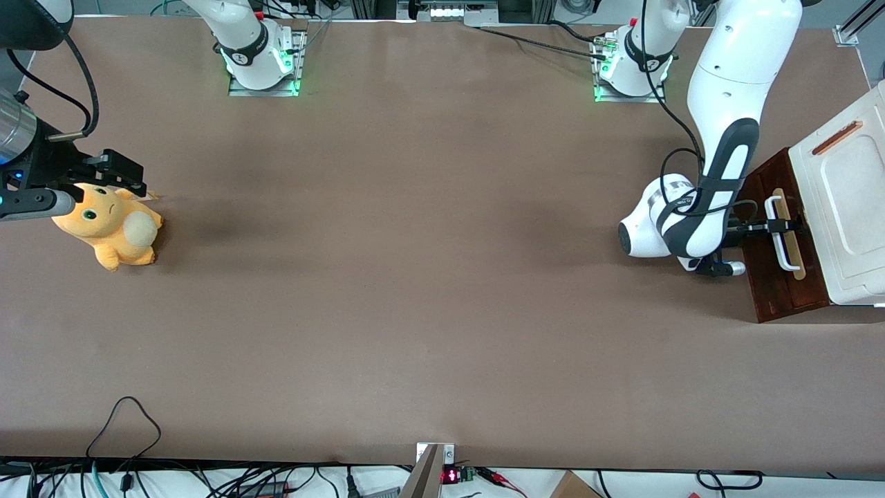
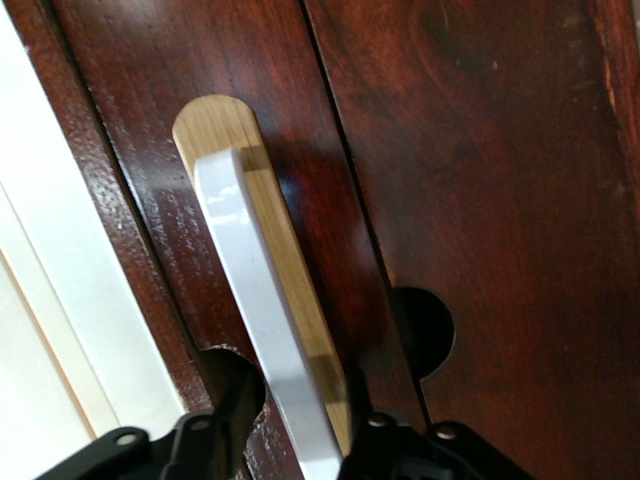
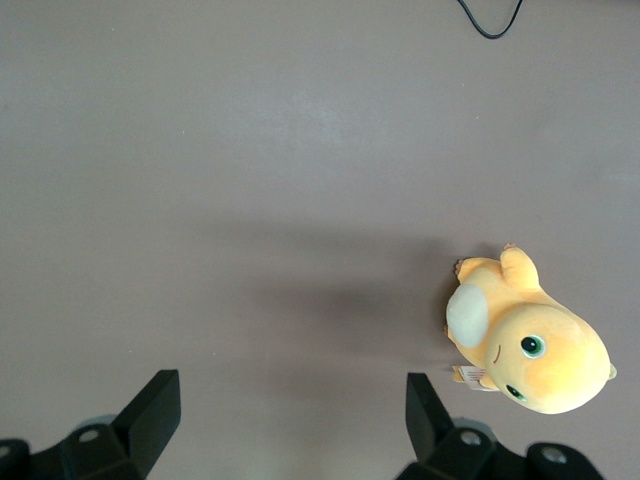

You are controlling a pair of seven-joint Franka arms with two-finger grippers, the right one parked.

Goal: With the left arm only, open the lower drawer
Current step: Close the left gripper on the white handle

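Observation:
The lower drawer (image 1: 785, 294) shows a dark reddish-brown wooden front (image 2: 480, 180) at the working arm's end of the table. Its white loop handle (image 1: 783, 243) sits on a pale wood strip (image 2: 225, 120). The left arm (image 1: 726, 117) reaches down to it, wrist low in front of the drawer. My gripper (image 1: 781, 225) is at the handle, closing on the white bar (image 2: 255, 290), which runs between the two black fingers (image 2: 205, 435).
The white cabinet top (image 1: 847, 200) with an orange-brown slot (image 1: 836, 137) lies above the drawer front. Two half-round notches (image 2: 425, 330) are cut in the wood beside the handle. An orange plush toy (image 1: 110, 232) lies toward the parked arm's end of the table.

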